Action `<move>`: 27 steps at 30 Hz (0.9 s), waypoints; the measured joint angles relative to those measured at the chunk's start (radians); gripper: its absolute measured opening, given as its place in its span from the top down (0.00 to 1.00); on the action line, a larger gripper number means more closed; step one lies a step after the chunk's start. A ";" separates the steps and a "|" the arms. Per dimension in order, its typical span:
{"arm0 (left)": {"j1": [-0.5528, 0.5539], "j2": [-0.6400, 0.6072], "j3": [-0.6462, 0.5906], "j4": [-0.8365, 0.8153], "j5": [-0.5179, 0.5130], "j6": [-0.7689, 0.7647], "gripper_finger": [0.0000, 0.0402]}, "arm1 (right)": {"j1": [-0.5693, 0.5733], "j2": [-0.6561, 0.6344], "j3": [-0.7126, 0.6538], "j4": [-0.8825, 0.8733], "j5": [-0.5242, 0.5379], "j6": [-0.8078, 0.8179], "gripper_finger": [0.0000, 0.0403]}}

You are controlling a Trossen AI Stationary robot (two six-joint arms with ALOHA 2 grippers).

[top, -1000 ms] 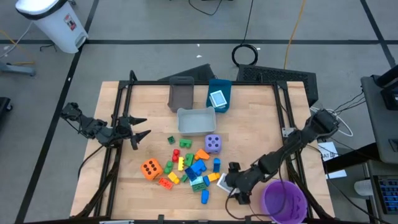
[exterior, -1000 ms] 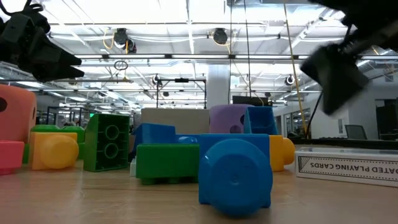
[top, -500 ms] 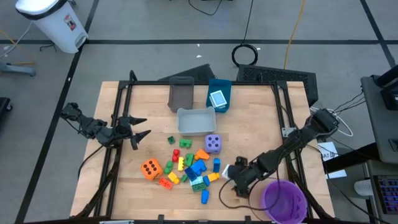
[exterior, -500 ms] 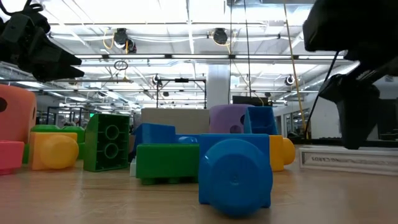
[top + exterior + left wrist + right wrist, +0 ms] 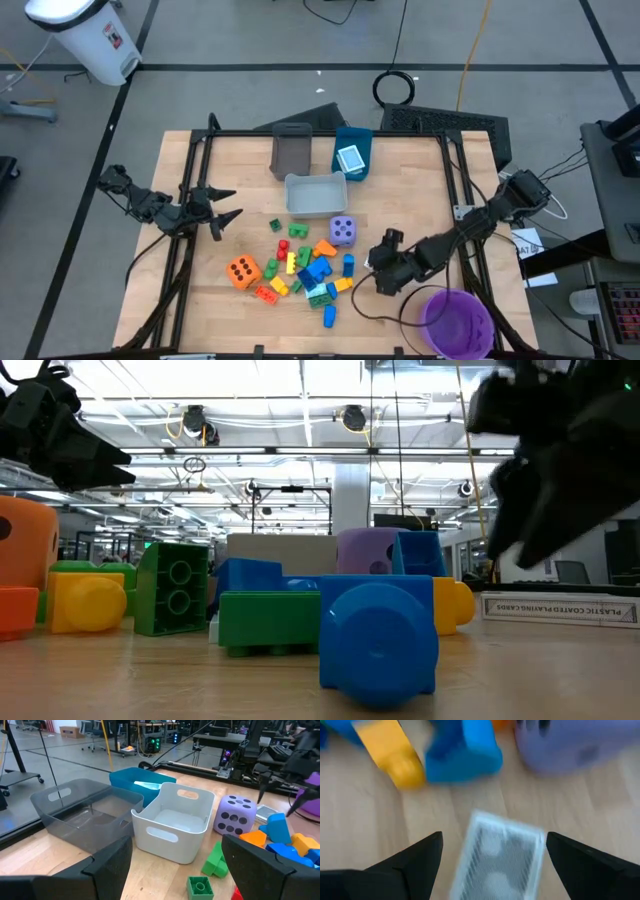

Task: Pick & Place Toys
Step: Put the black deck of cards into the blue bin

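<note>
Wood table (image 5: 400, 170) in a black frame, grey floor around it, a white drum off the far left corner. Left to right: left gripper (image 5: 228, 205) waits at the left edge, fingers spread, holding nothing; its wrist view looks over the bins. Orange die (image 5: 241, 271) lies at the left end of the toy pile (image 5: 305, 268); purple die (image 5: 342, 231) at the pile's far right side. Bins beyond the pile: one grey bin (image 5: 292, 152), one white bin (image 5: 315, 194), one blue bin (image 5: 352, 152) with a tile (image 5: 350, 158) inside. Card box (image 5: 497, 857) lies flat on the table just right of the pile. Right gripper (image 5: 374, 264) hangs over it, fingers wide to either side of it, holding nothing. Purple bowl (image 5: 457, 323) sits at the near right corner. Step, as I judge it: right arm lining up to pick the card box, not yet gripped. Next move calls for a straight descent, fingers straddling its narrow sides, then closing without nudging the blue brick (image 5: 463, 747) and yellow brick (image 5: 394, 755) nearby. Count: two dice, three bins, one bowl, one card box; bricks roughly twenty, pile too tangled for an exact count.
</note>
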 joint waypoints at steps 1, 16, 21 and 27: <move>0.000 0.000 0.000 0.001 0.000 0.000 0.23 | -0.006 0.000 0.000 -0.023 -0.020 0.027 0.17; 0.000 0.000 0.000 0.001 0.000 0.000 0.23 | -0.018 0.000 -0.087 0.042 -0.098 0.115 0.17; 0.000 0.000 0.000 0.001 0.000 0.000 0.23 | -0.021 -0.006 -0.198 0.170 -0.114 0.120 0.17; 0.000 0.000 0.000 0.000 0.000 0.000 0.23 | -0.056 -0.005 -0.253 0.164 -0.126 0.112 0.18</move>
